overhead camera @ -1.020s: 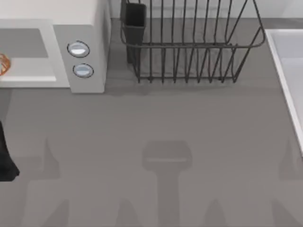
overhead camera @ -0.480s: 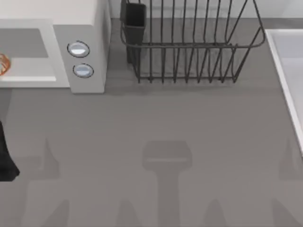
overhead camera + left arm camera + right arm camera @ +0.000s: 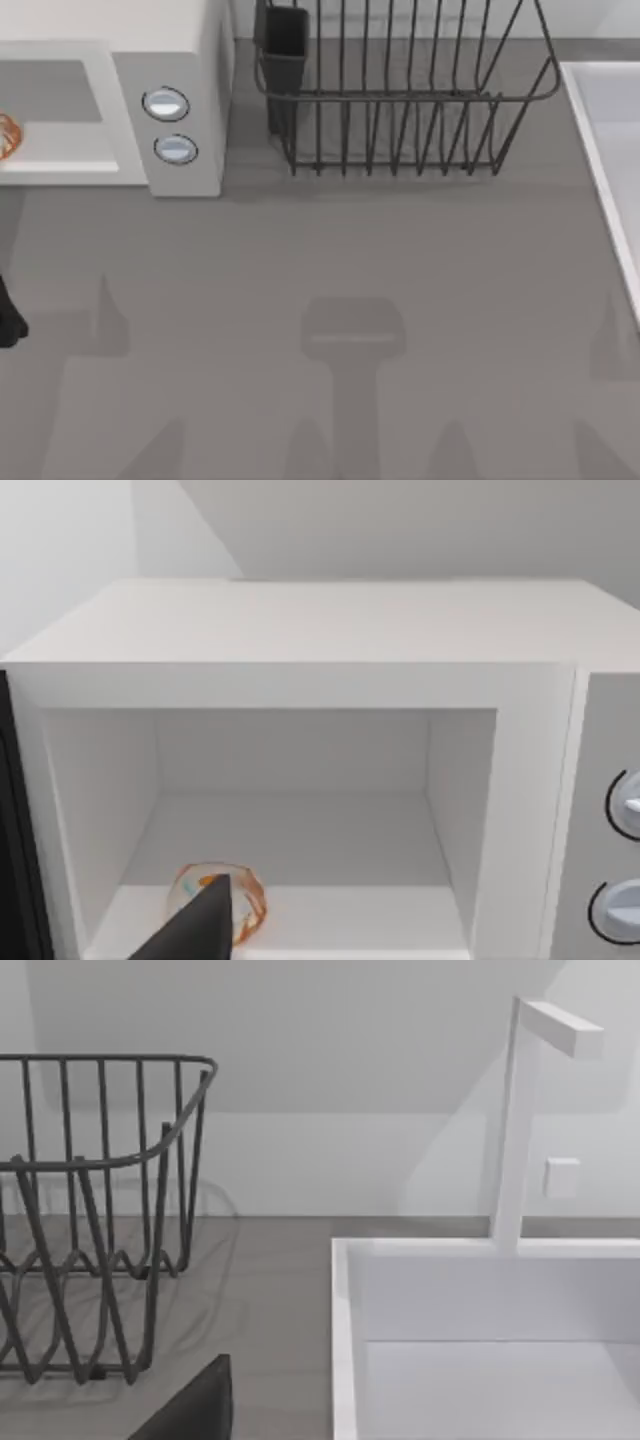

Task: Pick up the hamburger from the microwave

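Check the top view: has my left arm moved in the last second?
Yes. The dark left arm at the table's left edge has drawn further off that edge and slightly up toward the large white boxy microwave, which is unmoved.

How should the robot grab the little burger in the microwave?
Probably around the hamburger's rounded sides, coming in level through the microwave's open front, since walls and roof block every other way. The left gripper already faces that opening from the table's left.
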Controlling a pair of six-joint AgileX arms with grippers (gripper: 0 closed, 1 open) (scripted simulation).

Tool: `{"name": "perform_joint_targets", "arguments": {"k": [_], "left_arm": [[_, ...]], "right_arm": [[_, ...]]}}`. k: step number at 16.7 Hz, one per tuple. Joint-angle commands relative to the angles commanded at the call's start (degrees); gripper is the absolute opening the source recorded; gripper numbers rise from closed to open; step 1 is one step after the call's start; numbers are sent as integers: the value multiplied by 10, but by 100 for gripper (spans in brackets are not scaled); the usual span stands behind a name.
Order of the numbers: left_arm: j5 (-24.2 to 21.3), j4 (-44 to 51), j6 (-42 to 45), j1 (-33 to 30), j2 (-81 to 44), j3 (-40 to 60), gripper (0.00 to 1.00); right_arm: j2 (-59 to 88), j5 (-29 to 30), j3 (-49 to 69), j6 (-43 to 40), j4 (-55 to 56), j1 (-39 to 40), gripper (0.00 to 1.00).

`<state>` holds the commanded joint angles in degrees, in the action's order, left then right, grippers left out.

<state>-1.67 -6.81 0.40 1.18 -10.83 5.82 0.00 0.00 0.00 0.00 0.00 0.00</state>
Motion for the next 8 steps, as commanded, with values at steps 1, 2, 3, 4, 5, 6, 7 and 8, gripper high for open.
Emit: {"name": "perform_joint_targets", "arguments": {"k": [1,2,3,4,5,6,7,8], "left_arm": [[-5,-22,1,4,-37,18,100],[-11,-46,3,8,-79,39,100],[-17,-71,5,13,-126,60,100],[-24,-97,7,18,-176,83,100],[-30,-124,9,23,-231,107,100],[-37,-152,11,29,-288,132,100],[-44,-181,13,35,-349,158,100],[-52,-210,16,41,-413,184,100]], "right_arm": [[0,0,0,0,0,0,100],[0,0,0,0,0,0,100],[0,0,0,0,0,0,100],[0,0,0,0,0,0,100],[0,0,0,0,0,0,100],[0,0,0,0,0,0,100],[0,0,0,0,0,0,100],[0,0,0,0,0,0,100]]}}
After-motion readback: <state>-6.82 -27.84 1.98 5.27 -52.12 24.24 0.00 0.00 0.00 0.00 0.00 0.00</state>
